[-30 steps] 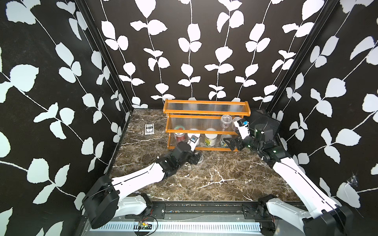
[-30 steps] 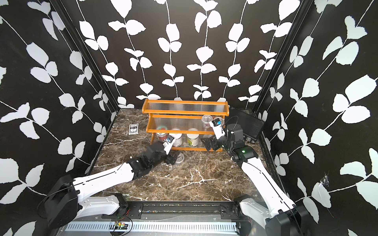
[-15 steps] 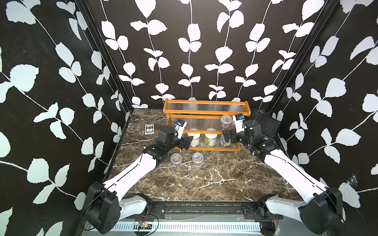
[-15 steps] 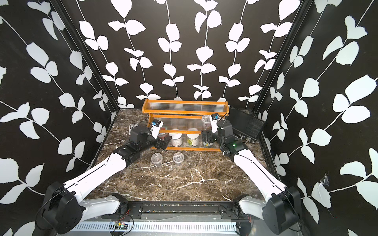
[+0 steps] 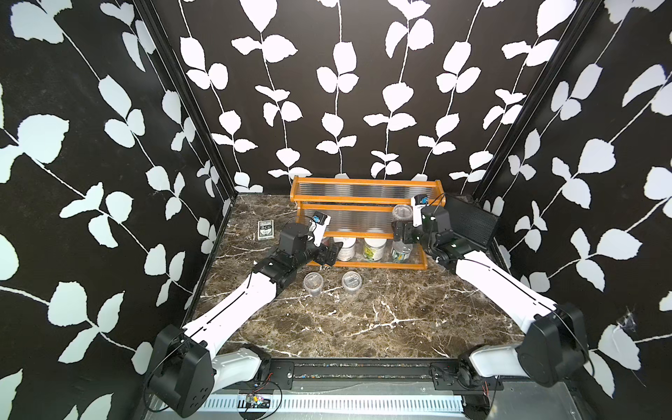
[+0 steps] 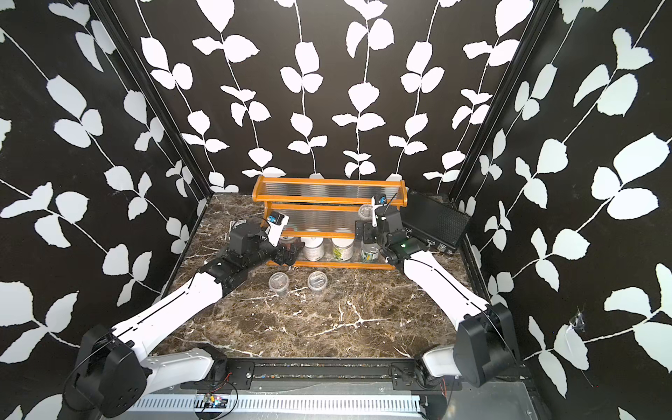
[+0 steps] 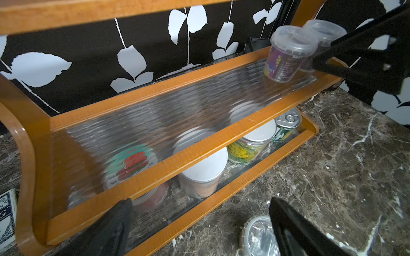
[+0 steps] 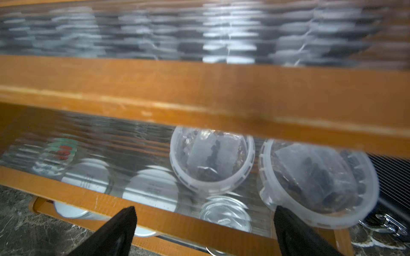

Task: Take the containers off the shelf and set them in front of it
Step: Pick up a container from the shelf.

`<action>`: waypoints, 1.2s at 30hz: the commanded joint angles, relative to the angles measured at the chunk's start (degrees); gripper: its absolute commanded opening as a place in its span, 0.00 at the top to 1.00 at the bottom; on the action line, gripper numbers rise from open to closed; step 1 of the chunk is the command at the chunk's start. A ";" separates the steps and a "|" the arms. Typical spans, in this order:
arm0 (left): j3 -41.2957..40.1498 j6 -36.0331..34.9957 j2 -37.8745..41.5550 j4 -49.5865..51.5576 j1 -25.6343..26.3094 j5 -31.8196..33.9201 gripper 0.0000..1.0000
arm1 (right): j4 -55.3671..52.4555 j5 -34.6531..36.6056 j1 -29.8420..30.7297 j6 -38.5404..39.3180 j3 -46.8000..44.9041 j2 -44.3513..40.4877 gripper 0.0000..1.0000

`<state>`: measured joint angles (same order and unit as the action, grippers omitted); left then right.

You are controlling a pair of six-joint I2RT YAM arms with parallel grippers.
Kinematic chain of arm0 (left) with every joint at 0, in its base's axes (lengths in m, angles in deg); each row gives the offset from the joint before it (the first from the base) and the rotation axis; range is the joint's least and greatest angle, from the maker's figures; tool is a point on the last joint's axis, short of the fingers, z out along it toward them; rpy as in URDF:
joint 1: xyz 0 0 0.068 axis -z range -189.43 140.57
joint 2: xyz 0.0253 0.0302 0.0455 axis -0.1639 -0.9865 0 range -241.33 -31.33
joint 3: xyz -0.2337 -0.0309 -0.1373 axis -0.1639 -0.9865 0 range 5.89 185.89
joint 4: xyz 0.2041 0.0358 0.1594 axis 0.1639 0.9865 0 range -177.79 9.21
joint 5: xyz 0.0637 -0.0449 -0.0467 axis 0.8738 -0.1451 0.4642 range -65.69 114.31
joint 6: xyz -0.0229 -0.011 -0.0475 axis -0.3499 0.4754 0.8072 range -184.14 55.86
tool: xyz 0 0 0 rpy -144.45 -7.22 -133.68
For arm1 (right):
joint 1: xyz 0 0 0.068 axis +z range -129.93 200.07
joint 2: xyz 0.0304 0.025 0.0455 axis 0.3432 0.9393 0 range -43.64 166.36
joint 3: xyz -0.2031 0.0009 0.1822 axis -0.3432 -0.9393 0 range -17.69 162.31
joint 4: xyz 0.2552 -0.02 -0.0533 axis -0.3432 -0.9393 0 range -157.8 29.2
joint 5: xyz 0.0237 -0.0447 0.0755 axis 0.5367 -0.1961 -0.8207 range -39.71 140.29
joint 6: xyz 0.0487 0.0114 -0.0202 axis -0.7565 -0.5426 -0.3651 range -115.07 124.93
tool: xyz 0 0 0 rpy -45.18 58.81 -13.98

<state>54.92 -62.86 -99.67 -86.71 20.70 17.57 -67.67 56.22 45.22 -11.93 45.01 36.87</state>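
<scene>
2 clear lidded cups (image 5: 314,282) set in front of the shelf (image 5: 367,264); middle-tier cups (image 7: 288,53), bottom-tier jars (image 7: 203,166) and pull-tab tin (image 7: 288,120) left to move; left gripper (image 5: 329,253) and right gripper (image 5: 400,232) open, empty.

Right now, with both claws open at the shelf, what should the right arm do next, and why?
Probably ease the right claw forward until its open jaws straddle the clear cup on the middle tier of the shelf, then close. The claw holds nothing yet. That cup sits nearly centred between the jaws; the neighbouring cup lies off to one side.
</scene>
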 commanded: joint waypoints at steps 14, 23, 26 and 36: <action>-1.90 0.50 2.62 0.94 -0.95 -1.24 0.02 | 6.60 4.64 0.56 -1.51 5.88 6.55 0.01; -1.88 -0.35 2.05 1.40 -1.39 -2.56 0.02 | 7.50 3.98 0.83 -0.80 7.73 9.42 0.03; -2.07 -0.40 2.06 1.42 -1.55 -2.79 0.02 | 7.32 3.82 1.02 -0.38 8.78 10.56 0.04; -2.96 -0.38 2.23 1.55 -1.88 -3.28 0.02 | 7.32 4.11 1.23 -0.27 10.62 13.72 0.16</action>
<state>53.13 -62.70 -98.09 -85.59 19.28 15.07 -61.53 60.15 45.96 -12.41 53.14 49.41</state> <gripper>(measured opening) 0.984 0.854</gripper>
